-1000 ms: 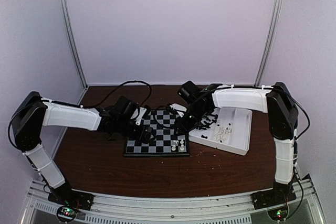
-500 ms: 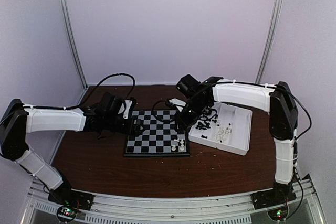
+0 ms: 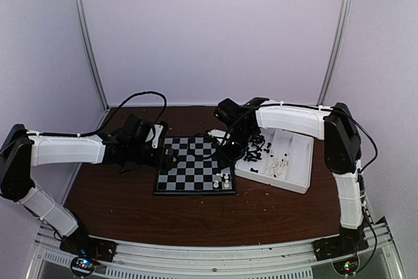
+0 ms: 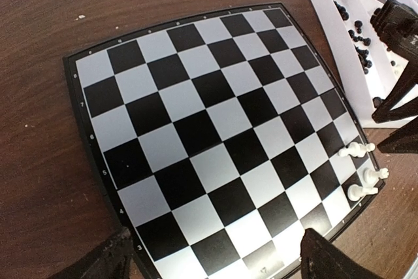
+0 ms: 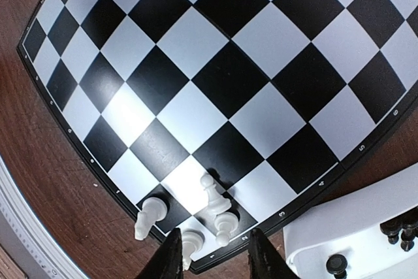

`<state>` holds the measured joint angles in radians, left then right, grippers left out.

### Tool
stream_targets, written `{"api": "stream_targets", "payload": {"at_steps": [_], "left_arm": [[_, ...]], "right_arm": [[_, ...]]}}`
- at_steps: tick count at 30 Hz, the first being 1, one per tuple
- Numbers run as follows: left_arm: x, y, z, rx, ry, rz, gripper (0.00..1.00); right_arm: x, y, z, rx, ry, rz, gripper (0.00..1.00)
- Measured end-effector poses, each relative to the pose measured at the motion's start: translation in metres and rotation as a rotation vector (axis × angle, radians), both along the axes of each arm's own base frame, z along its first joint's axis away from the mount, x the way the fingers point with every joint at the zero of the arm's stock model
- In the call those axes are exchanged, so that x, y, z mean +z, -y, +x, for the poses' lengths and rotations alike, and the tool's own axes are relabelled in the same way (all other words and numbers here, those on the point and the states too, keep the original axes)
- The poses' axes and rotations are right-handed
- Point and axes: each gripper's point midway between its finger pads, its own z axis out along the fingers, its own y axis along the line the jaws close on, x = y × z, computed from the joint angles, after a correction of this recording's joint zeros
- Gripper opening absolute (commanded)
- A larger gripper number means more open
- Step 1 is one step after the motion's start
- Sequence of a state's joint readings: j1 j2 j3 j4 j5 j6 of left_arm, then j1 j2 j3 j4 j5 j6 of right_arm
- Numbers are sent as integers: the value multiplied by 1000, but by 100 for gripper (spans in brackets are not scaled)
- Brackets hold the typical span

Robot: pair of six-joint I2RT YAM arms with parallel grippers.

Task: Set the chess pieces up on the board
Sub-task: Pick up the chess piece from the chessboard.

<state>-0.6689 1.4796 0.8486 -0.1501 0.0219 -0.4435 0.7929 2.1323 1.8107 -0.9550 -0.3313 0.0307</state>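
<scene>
The board (image 3: 194, 164) lies flat on the brown table, mostly bare. Several white chess pieces (image 3: 224, 180) stand at its near right corner; they also show in the left wrist view (image 4: 371, 174) and the right wrist view (image 5: 212, 194). My left gripper (image 3: 171, 159) hovers over the board's left edge, open and empty (image 4: 215, 262). My right gripper (image 3: 225, 150) hovers over the board's right edge beside the tray, open and empty (image 5: 212, 262), just above the white pieces. Black chess pieces (image 3: 256, 150) and white ones (image 3: 279, 163) lie in the tray.
A white divided tray (image 3: 297, 181) sits right of the board, touching its edge; its wall shows in the left wrist view (image 4: 326, 4) and the right wrist view (image 5: 320, 240). Black cables trail behind the board. Walls enclose the back and sides.
The left arm has swung its elbow out to the left and its gripper has drawn back to the board's left edge. The right gripper has turned slightly over the board's right edge.
</scene>
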Motion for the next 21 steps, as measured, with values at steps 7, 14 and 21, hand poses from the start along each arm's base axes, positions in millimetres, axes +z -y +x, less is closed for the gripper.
{"api": "stream_targets", "payload": {"at_steps": [7, 14, 21], "left_arm": [[-1, -1, -1, -4, -2, 9, 89], [4, -4, 1, -1, 11, 5, 90], [4, -6, 2, 1, 12, 8, 90]], "right_arm": [[-8, -4, 2, 62, 11, -36, 38], [-13, -8, 0, 124, 29, -72, 38], [-24, -8, 2, 165, 27, -114, 37]]}}
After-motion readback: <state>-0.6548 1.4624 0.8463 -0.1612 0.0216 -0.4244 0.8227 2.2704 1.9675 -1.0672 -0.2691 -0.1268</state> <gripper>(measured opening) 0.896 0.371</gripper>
